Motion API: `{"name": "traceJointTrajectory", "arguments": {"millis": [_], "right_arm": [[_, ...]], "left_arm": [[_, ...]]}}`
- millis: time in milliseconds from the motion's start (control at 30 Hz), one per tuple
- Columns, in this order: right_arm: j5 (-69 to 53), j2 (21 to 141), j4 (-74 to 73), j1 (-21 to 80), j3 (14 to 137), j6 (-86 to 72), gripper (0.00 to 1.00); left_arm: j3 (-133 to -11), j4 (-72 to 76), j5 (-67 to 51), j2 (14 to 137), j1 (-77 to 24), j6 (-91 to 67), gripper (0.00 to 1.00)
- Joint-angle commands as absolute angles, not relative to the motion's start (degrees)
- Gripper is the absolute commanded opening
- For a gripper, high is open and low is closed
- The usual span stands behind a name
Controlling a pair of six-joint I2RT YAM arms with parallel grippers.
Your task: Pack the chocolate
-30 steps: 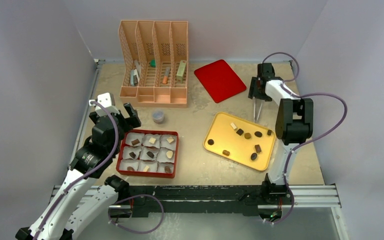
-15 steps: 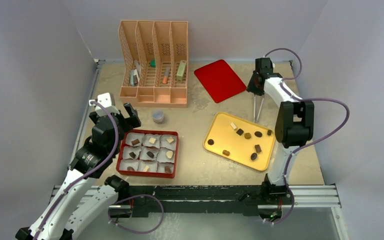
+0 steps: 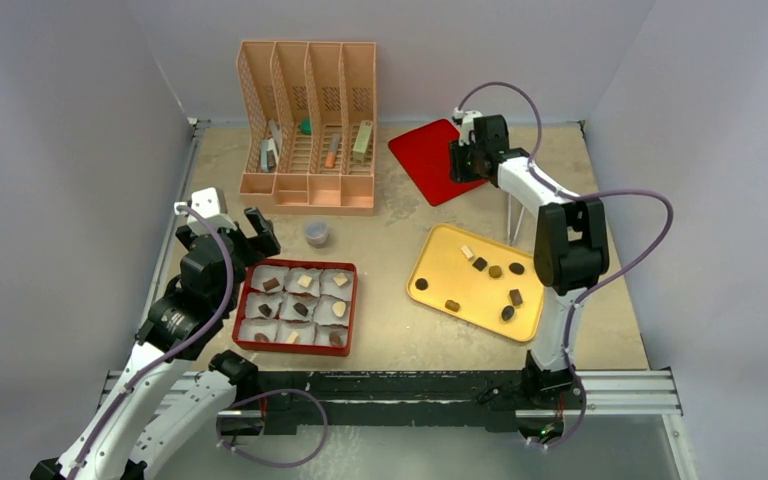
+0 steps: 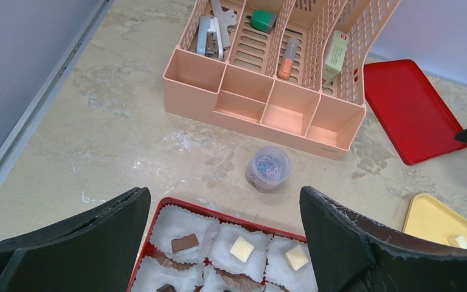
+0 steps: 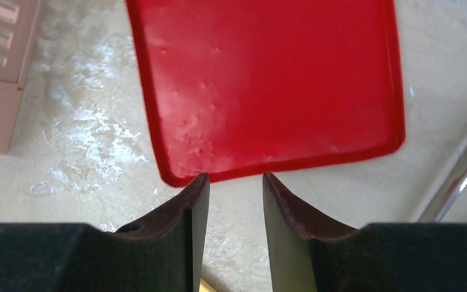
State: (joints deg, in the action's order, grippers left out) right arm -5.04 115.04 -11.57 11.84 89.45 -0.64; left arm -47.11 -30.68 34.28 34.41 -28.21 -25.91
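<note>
Several chocolate pieces, dark, tan and cream, lie loose on the yellow tray at the right. Others sit in white paper cups in the red box at the left: a brown bar and two cream squares. Held wide open and empty, my left gripper hovers over the box's far rim. At the back, my right gripper is open with a narrow gap and nothing in it. Its tips are at the near edge of the flat red lid.
A peach desk organizer with small office items stands at the back left. A small clear jar of paper clips sits between it and the red box. Metal tongs are just behind the yellow tray, to the right of my right gripper.
My right arm has swung left from above the tongs to the red lid, and its jaws have narrowed. The tongs have stayed where they were. The left arm has not moved.
</note>
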Motion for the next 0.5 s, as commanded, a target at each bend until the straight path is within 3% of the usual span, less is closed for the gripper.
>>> {"name": "traceJointTrajectory", "arguments": {"millis": [0,467], "right_arm": [[-9.2,116.3,-9.6,14.7,92.2,10.1,0.4],[-7.7,125.7,-14.4,19.8,101.5,11.9,0.34]], "left_arm": [[-47.2,-28.3,34.7,34.4,-28.4,-25.6,0.93],[-47.1,-27.9,34.5,34.3,-28.4,-25.3,0.93]]}}
